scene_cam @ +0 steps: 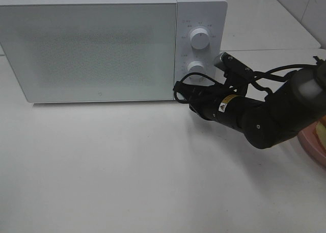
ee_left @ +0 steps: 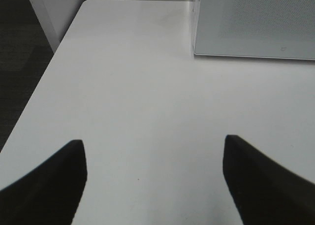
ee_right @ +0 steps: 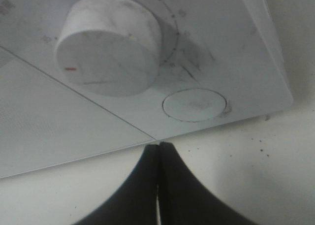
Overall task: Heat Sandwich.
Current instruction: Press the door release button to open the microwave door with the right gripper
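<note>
my worry was the aim. the right hand [ee_right: 158, 151] was pinched fully closed, holding nothing, with its joined tips low at the bottom edge of the microwave [scene_cam: 102, 44] panel, just under the round button [ee_right: 194, 105] rather than on it. i judged that button to be the door release. a straight push from there could have slid off the lower edge, wedged under the casing or shoved the whole oven back on the tabletop [scene_cam: 127, 166]. correcting too high risked nudging the lower dial [ee_right: 108, 45] beside it and changing the setting.

the second risk was behind the arm. the sandwich [scene_cam: 321, 128] lay on the pink plate [scene_cam: 310, 144] at the right edge of the exterior view, outside the oven with the door shut, and the right arm's bulky forearm passed close over it. a careless pull back could have clipped the plate.

the right arm was stretched low, angled inward toward the oven's front right corner. the left hand [ee_left: 153, 142] hung wide open and empty above bare tabletop, well apart from the oven.
</note>
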You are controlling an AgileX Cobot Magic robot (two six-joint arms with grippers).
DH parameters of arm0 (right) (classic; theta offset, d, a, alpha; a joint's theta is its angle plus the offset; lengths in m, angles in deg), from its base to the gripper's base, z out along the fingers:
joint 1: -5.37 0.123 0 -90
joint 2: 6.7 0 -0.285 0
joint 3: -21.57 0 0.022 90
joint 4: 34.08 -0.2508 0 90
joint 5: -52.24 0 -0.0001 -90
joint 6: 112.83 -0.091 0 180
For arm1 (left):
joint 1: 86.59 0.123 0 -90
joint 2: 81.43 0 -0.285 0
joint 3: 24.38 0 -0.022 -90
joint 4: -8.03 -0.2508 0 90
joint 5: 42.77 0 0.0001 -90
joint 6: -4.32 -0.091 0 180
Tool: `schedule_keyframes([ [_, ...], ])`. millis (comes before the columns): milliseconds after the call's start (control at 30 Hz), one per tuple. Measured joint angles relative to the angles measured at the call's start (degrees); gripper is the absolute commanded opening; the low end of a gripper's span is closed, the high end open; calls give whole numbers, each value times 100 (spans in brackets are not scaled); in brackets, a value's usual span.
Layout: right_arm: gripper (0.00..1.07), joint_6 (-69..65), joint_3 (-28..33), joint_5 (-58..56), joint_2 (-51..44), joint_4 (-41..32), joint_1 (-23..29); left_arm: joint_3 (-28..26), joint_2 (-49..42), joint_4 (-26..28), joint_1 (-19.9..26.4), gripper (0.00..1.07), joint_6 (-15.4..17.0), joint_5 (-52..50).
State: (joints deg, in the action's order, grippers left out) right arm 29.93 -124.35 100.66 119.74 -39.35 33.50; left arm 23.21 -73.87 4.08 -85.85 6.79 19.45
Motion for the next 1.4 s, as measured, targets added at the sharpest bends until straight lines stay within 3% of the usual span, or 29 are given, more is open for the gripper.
schedule_keyframes([
  [1400, 0, 218, -498, 728, 842, -762, -63, 0, 0, 0, 0, 74, 0, 0],
])
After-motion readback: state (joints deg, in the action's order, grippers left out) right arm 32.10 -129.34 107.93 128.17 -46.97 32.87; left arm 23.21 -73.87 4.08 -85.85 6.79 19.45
